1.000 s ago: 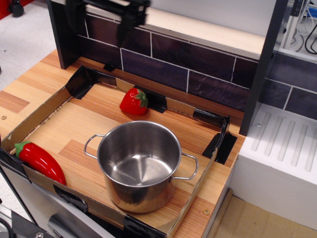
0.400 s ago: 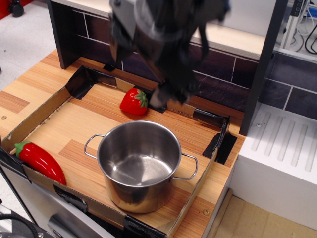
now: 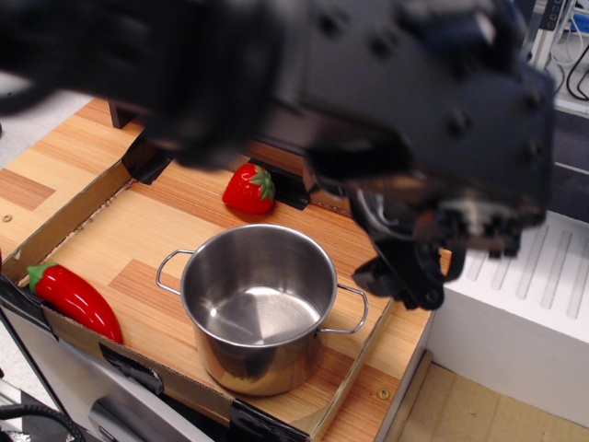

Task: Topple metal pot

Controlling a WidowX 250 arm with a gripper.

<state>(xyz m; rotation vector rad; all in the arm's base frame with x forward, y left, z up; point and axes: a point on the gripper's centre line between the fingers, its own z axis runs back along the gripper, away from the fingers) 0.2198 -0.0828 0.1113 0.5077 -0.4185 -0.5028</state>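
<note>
Gripper (image 3: 405, 276), blurred and dark, hangs just right of the metal pot (image 3: 259, 304); whether its jaws are spread or pressed together cannot be told. The pot stands upright on the wooden table (image 3: 92, 230), inside a low cardboard border. Behind it lies a toy strawberry (image 3: 248, 189); at left, a red pepper (image 3: 74, 299).

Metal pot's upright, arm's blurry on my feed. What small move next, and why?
Probably lower the gripper toward the right loop handle. The metal pot stands upright in the cardboard tray, and the gripper hangs just right of its rim, apparently not touching.
</note>
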